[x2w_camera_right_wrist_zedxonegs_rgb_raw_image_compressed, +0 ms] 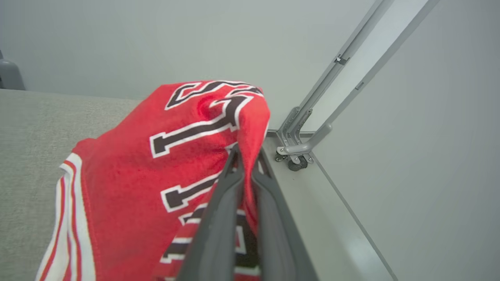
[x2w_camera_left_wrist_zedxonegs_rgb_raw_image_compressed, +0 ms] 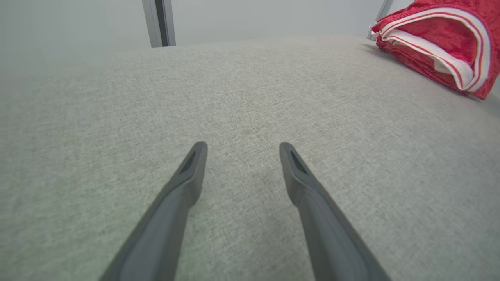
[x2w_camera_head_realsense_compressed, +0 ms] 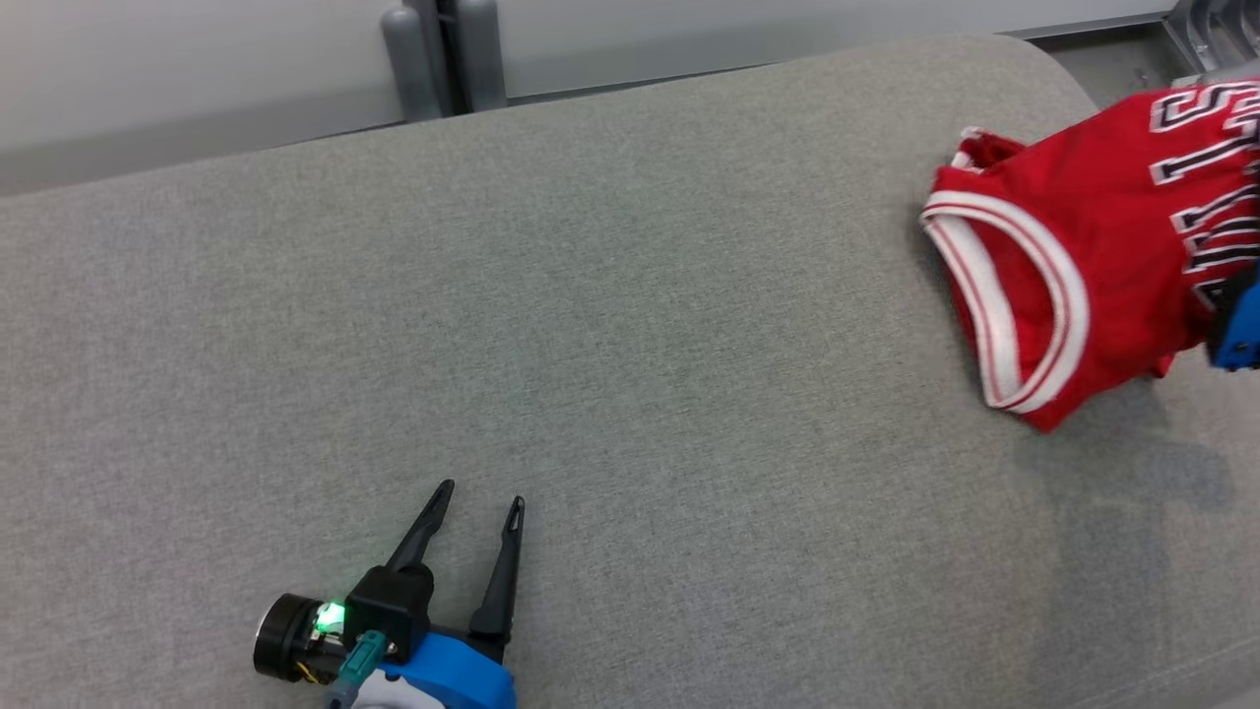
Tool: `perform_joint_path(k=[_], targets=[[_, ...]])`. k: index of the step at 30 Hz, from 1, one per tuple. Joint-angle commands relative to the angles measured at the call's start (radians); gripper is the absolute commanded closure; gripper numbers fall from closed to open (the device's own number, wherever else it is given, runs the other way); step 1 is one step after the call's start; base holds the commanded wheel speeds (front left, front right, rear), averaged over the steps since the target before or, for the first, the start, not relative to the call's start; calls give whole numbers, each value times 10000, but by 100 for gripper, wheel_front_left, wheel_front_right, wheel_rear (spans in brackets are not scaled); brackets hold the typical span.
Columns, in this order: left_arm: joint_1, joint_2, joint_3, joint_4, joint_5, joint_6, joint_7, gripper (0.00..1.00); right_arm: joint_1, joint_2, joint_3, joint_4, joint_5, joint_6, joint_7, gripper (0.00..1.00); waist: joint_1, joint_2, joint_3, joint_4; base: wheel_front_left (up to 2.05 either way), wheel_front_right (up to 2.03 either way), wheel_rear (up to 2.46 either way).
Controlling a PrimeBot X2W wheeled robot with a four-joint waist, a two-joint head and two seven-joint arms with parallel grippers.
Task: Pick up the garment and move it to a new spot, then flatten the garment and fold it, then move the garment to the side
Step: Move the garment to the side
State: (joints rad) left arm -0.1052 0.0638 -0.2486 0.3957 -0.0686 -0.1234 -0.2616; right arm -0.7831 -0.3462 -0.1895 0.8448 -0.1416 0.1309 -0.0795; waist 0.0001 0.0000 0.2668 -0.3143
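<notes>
The garment (x2w_camera_head_realsense_compressed: 1093,246) is a red jersey with white-and-red trim and black-and-white lettering, at the far right of the grey cushion, partly lifted off it. In the right wrist view my right gripper (x2w_camera_right_wrist_zedxonegs_rgb_raw_image_compressed: 246,154) is shut on a fold of the garment (x2w_camera_right_wrist_zedxonegs_rgb_raw_image_compressed: 156,168), which drapes down to the left of the fingers. My left gripper (x2w_camera_head_realsense_compressed: 480,502) stands open at the lower left, over bare cushion, well away from the jersey. From the left wrist its open gripper (x2w_camera_left_wrist_zedxonegs_rgb_raw_image_compressed: 241,150) holds nothing, and the garment (x2w_camera_left_wrist_zedxonegs_rgb_raw_image_compressed: 441,47) lies at the upper right.
The grey fabric cushion (x2w_camera_head_realsense_compressed: 591,345) spans the whole work area, its rounded far edge running along the top. Behind it stand grey posts (x2w_camera_head_realsense_compressed: 443,59) against a pale wall. A metal frame on a caster (x2w_camera_right_wrist_zedxonegs_rgb_raw_image_compressed: 299,150) stands on the floor beyond the cushion's right end.
</notes>
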Motion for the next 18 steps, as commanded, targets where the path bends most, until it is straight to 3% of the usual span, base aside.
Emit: perform_joint_path(k=[1,5,9,18], targets=[[-174,78,24,10,84,-38,-44,0,-145,-89,-263,-48,-213,-4,11,4,-1,0,162,174,0,0,0],[-321,94,187,46,95,-55,-44,0,-48,-14,-1698,-261,-1289,-4,249,0,-1,0,289,340,0,0,0],[-389,103,339,50,125,-64,-44,0,235,682,-2577,-627,-2095,-4,-55,0,-1,0,323,373,0,0,0],[-471,63,757,-74,216,99,-44,0,998,2442,-2488,-814,-2207,-4,-1645,0,-1,0,147,460,0,0,0]])
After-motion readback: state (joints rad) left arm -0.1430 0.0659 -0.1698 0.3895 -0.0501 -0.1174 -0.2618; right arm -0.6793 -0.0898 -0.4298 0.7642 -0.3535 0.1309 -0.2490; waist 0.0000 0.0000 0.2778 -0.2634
